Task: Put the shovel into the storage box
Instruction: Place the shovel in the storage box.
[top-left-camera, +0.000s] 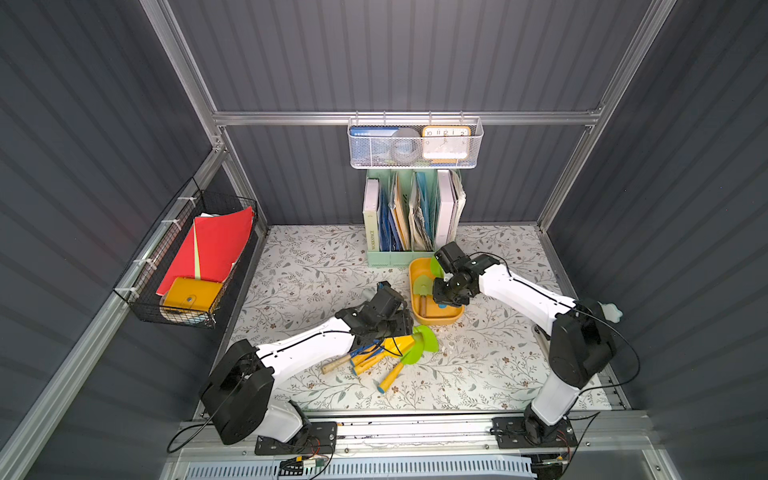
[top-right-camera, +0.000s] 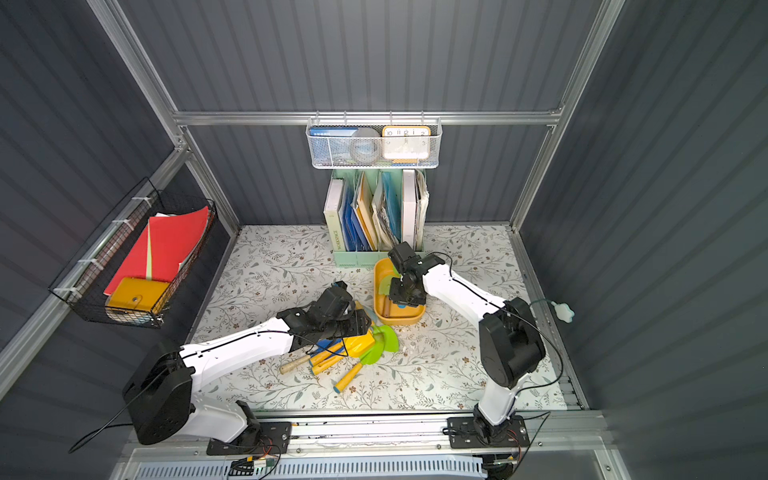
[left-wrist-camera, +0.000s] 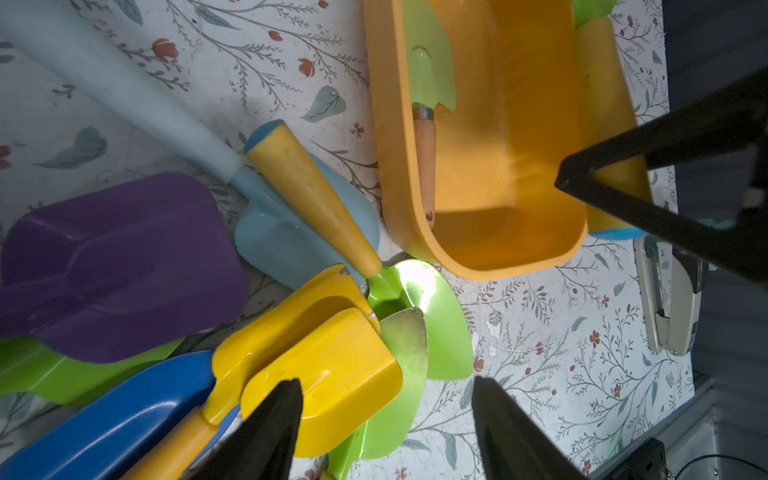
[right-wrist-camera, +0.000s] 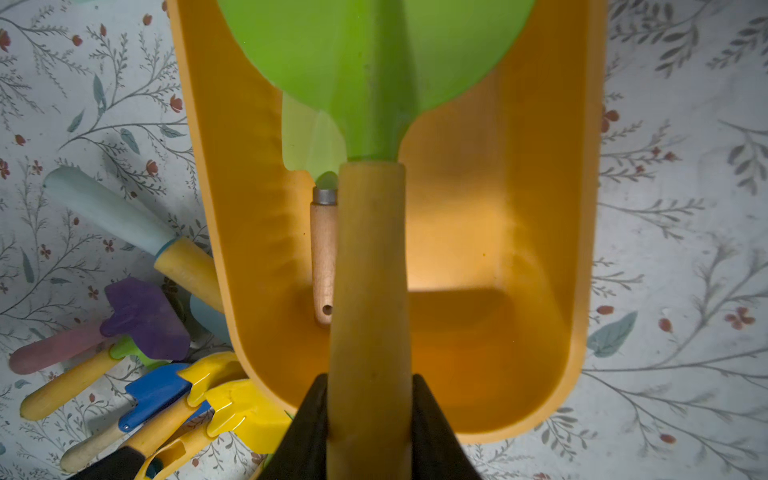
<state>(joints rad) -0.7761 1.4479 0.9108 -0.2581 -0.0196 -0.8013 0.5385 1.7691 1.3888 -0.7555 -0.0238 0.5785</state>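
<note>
Two white-and-black robot arms lean over the floral-patterned table (top-left-camera: 478, 374), and the thing to watch is the shallow yellow-orange plastic storage box (top-left-camera: 436, 319) with its rounded corners.

The right arm (top-left-camera: 519, 291) reaches over the box. The right jaws are clamped tight on the yellow handle of a plastic toy shovel (right-wrist-camera: 370, 270) with a round bright-green blade. That shovel runs lengthways over the hollow of the box, its blade toward the box's far end and its handle over the near end wall. I cannot tell whether it touches the box floor.

Beneath it, inside the box and along the wall nearer the left arm, lies a smaller trowel (right-wrist-camera: 324, 257) with a pale-green blade, a metal collar and a plain wooden handle.

The left arm (top-left-camera: 307, 349) hangs over a heap of toy shovels just beside the box's near corner. The left jaws stand apart above a yellow plastic scoop (left-wrist-camera: 332, 374) and a green blade (left-wrist-camera: 419, 299).

In the same heap are a purple blade (left-wrist-camera: 116, 266), a pale-blue shovel (left-wrist-camera: 124, 95) and a dark-blue scoop (left-wrist-camera: 124, 415).

A mint-green file rack (top-left-camera: 390, 259) stands just behind the box's far end.
</note>
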